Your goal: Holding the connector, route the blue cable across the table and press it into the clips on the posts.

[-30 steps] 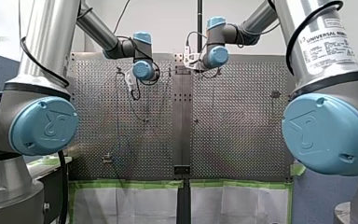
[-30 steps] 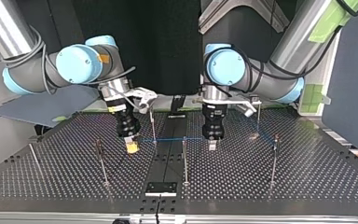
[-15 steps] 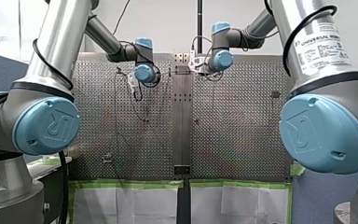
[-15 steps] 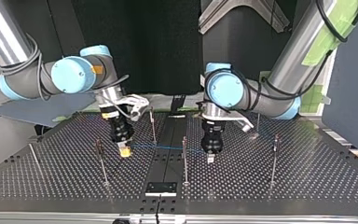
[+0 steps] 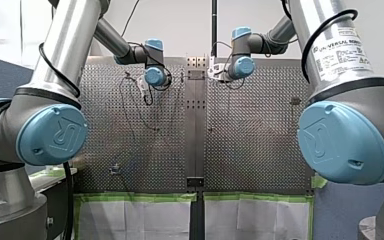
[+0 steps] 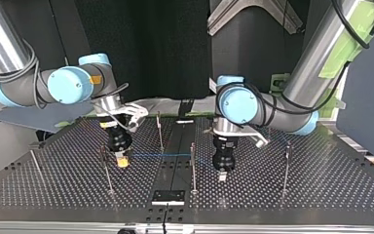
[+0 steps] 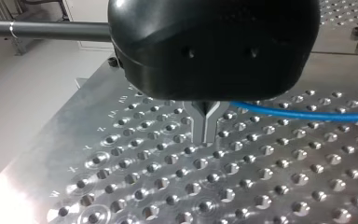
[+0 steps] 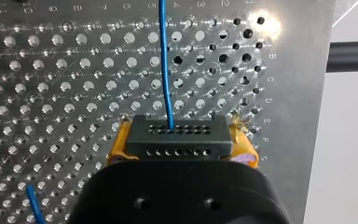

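Emerging from black connector, blue cable

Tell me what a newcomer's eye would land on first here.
In the top view, a thin blue cable runs straight above the perforated table. It goes from my right gripper, at the view's left, towards my left gripper, passing slim upright posts. In the right wrist view, yellow pads clamp a black connector.
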